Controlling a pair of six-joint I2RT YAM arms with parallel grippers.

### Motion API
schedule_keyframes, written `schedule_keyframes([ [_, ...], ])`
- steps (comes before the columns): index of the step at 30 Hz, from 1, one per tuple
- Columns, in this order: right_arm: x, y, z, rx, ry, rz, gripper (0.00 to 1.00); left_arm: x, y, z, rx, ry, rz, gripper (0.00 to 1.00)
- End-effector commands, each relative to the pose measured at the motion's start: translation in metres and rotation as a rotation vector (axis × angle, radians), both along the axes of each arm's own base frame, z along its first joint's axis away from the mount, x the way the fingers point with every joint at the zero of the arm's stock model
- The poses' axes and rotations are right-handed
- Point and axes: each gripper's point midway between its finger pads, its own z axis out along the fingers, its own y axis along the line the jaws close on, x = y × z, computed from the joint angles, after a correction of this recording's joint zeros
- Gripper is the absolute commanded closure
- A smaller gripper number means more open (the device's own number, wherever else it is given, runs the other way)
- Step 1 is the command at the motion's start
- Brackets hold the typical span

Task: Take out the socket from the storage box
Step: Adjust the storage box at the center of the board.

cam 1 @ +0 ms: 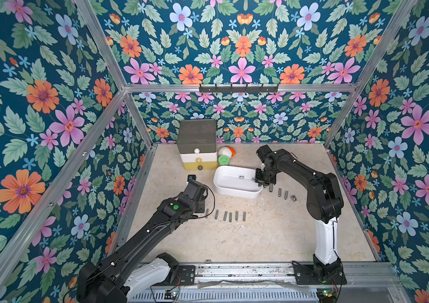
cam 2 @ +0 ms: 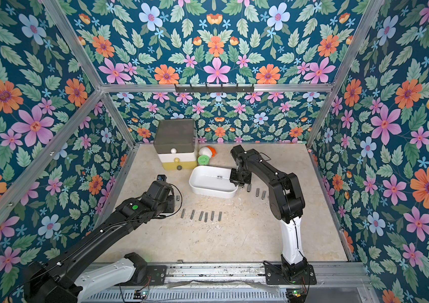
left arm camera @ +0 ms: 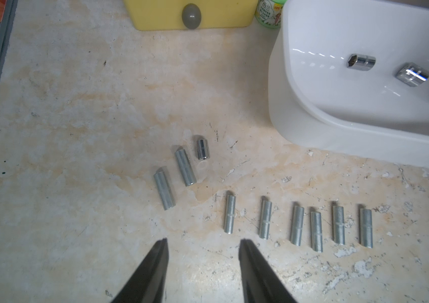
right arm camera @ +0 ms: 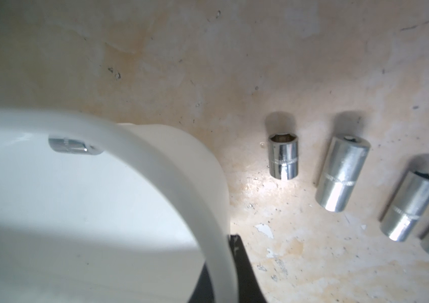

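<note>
Your inventory, largest item first: a beige mottled tabletop [cam 1: 260, 236] carries everything. At its back stands a stacked plastic drawer tower [cam 1: 197, 147], grey over white over yellow, with a ball knob on each drawer front. Near it, towards the right arm, the shallow white plastic storage box [cam 1: 234, 192], rectangular with rounded corners, sits flat on the table. Your right gripper [cam 1: 261, 185] is at the box's end nearest the right arm. The right wrist view shows its black fingers closed over the box wall, one inside and one outside. Your left gripper [left arm camera: 204, 241] hovers over bare table with its fingers parted and nothing between them. Behind the box a small green-capped bottle [cam 1: 224, 159] stands beside a white and orange object [cam 1: 226, 151] that is too small to identify. The two short chrome sockets [left arm camera: 361, 62] you are after lie on their sides on the box floor, a little apart from each other. A row of six slim grey metal cylinders [left arm camera: 297, 225] lies side by side on the table just ahead of the left gripper. Two thicker grey cylinders [left arm camera: 185, 168] and one short chrome socket [left arm camera: 203, 149] lie just beyond that row's end. Five chrome sockets [right arm camera: 342, 173] lie in a line on the table just beside the box's gripped end.
</note>
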Motion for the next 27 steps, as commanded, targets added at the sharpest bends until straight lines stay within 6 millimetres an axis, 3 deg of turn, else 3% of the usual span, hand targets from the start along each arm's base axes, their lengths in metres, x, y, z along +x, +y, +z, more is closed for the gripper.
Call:
schedule_keyframes([
  [1,-0.002,-0.003,-0.006,-0.064,0.008,0.029,1.0,0.003,-0.001,0.001,0.001,-0.009,0.0,0.49],
  [16,0.009,0.005,-0.018,-0.13,-0.023,0.083,1.0,0.004,0.0,-0.006,0.019,0.009,0.006,0.49],
  [21,0.008,0.005,-0.022,-0.129,-0.022,0.09,0.87,0.005,0.0,-0.008,0.026,0.016,0.008,0.49],
  [27,0.007,0.004,-0.025,-0.129,-0.025,0.094,0.79,0.005,0.0,-0.01,0.03,0.022,0.01,0.49],
])
